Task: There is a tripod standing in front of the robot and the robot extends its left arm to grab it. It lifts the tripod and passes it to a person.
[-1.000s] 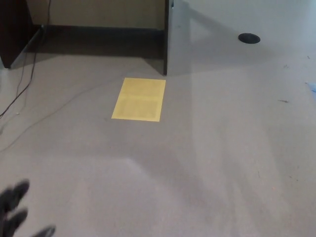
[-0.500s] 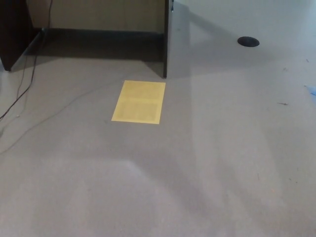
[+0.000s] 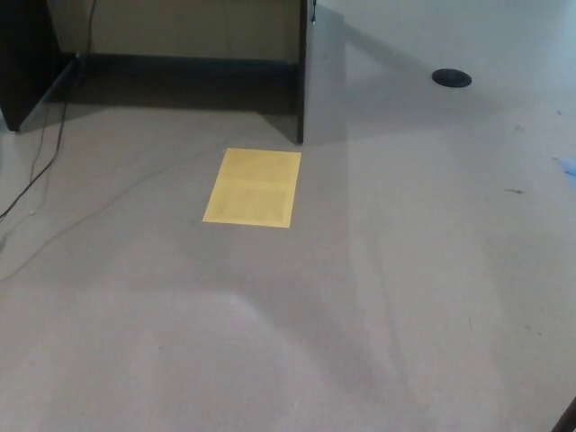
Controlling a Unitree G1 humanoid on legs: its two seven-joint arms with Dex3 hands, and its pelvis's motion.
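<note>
1. The head view shows a grey floor point(image 3: 378, 297) with a few things on it; no tripod appears anywhere, so where the task's thing stands cannot be told from here.
2. Neither robot hand is in the picture, so whether the fingers are spread or pressed together cannot be told. A dark sliver sits at the bottom right corner (too little of it shows to say what it is).
3. What does show: a yellow sheet point(image 3: 253, 187) lying flat on the floor, its long axis running away from the robot; just beyond it a dark upright panel point(image 3: 301, 72) of some furniture, with a shadowed recess to its left.
4. A thin cable point(image 3: 40, 166) trails across the floor at the left, and a dark round disc point(image 3: 452, 78) lies at the upper right, well apart from the sheet.
5. The relation the reach turns on, which way the tripod lies from the left hand, is not readable. My judgement: it must be found in view first.
</note>
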